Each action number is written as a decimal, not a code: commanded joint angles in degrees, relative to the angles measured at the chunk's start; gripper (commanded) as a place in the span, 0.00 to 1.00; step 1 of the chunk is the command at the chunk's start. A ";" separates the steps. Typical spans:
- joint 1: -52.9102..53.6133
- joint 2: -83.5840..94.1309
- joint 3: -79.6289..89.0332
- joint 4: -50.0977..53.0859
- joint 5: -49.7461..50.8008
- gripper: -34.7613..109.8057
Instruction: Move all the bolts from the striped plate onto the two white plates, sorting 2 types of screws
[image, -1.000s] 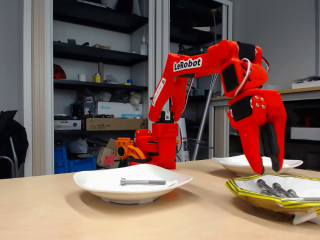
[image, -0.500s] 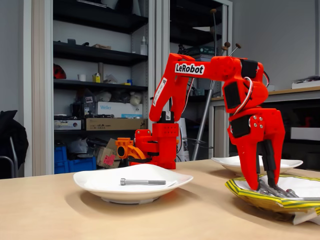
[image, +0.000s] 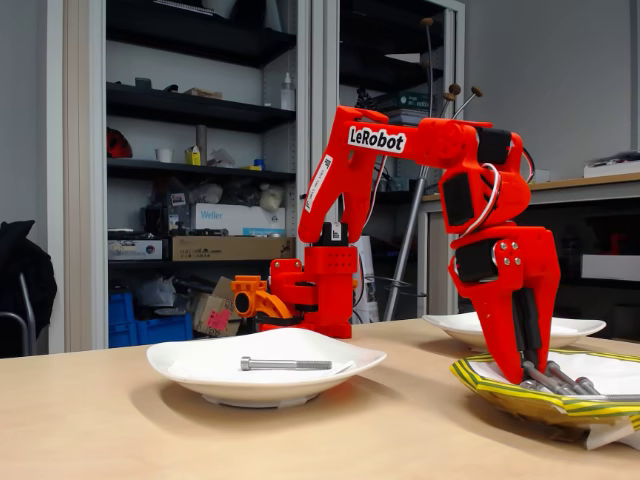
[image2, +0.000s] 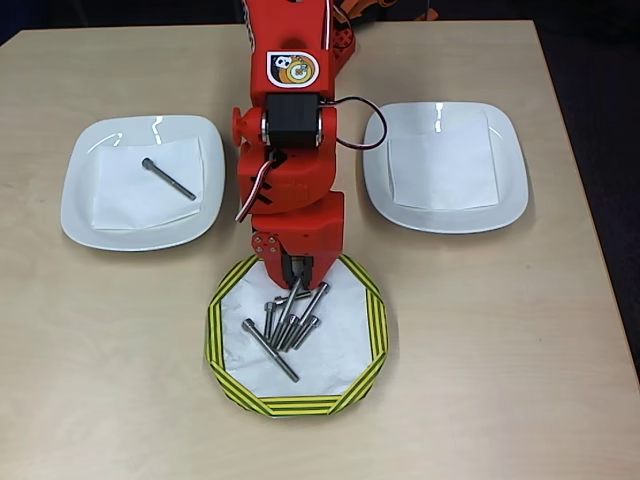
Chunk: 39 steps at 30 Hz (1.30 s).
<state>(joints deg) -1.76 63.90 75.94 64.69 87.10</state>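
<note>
The striped plate (image2: 362, 350) lies at the table's front centre with several grey bolts (image2: 290, 325) on its white middle, long and short mixed. My red gripper (image2: 297, 278) reaches straight down into the plate's far side, its fingers closed narrowly around the upper end of a long bolt (image2: 293, 298). In the fixed view the gripper (image: 530, 378) has its tips down among the bolts (image: 560, 380) in the striped plate (image: 500, 392). The left white plate (image2: 85, 215) holds one long bolt (image2: 168, 178). The right white plate (image2: 505, 205) carries just a paper sheet.
The arm's base (image2: 290, 30) stands at the table's far edge between the two white plates. In the fixed view, shelves and boxes (image: 225, 245) fill the room behind the table. Bare tabletop (image2: 500, 350) lies right of the striped plate.
The gripper came down from above the striped plate into it, open on the way, and its fingers have now narrowed around a bolt.
</note>
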 joint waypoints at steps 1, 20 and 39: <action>0.35 2.02 0.53 -0.35 -1.14 0.26; 3.16 -1.14 -6.77 0.26 -10.81 0.24; 9.05 14.41 -7.47 18.54 -22.59 0.24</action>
<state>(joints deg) 4.31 71.81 67.15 81.21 66.27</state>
